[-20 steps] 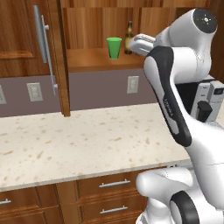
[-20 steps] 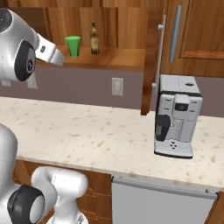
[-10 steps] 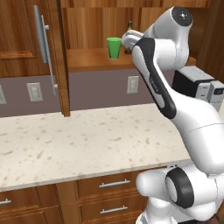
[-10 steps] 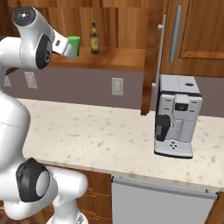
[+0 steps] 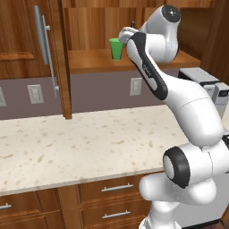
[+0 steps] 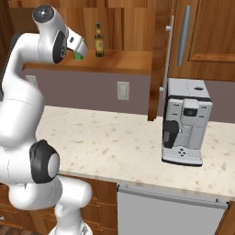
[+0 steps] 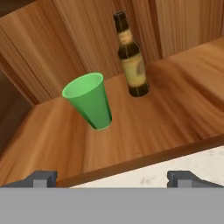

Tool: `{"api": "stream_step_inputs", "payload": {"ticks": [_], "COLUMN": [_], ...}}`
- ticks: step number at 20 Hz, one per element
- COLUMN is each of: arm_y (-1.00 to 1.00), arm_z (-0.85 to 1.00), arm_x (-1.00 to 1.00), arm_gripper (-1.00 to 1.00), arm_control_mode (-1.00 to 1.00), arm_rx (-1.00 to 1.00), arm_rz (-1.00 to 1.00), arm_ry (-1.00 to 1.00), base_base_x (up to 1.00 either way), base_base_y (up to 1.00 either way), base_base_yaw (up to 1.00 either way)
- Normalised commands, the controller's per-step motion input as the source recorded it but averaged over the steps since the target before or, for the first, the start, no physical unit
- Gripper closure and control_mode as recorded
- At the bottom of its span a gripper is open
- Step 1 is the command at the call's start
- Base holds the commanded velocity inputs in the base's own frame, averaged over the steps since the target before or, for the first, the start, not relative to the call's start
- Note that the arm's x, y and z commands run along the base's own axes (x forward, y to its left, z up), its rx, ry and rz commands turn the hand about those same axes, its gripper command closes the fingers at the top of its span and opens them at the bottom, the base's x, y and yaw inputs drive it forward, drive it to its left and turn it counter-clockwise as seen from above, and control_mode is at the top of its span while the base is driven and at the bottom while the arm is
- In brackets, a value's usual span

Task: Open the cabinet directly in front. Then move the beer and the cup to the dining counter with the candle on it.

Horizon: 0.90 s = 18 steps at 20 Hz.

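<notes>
Two things are standing ahead of the spread, empty jaws (image 7: 112,178) on the cabinet (image 7: 175,109) shelf: the cup (image 7: 89,101) nearer, the beer (image 7: 132,60) just beyond.

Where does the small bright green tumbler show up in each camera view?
Left base view: bright green tumbler top centre, on the open cabinet's wooden shelf.
Right base view: upper left, mostly behind the arm.
Hand view: left of centre.
Shared landmark: dark brown beer bottle beside it.

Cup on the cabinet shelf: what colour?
Bright green cup, clearest in the hand view.
</notes>
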Motion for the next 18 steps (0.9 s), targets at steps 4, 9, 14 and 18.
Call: {"api": "stream_step_inputs", "payload": {"ticks": [4, 9, 14, 18], "arm_y": [-0.01, 0.0, 0.0, 0.0], "arm_z": [0.0, 0.01, 0.0, 0.0], "arm_x": [0.57, 0.49, 0.45, 0.62], "arm_gripper": [-1.0, -1.0, -1.0, -1.0], "arm_control_mode": [-1.0, -1.0, -1.0, -1.0], "arm_rx": [0.0, 0.0, 0.0, 0.0], "arm_rz": [0.0, 0.0, 0.0, 0.0], "arm_ry": [0.0, 0.0, 0.0, 0.0], "base_base_x": [0.0, 0.0, 0.0, 0.0], "base_base_y": [0.0, 0.0, 0.0, 0.0], "base_base_yaw": [0.0, 0.0, 0.0, 0.0]}}
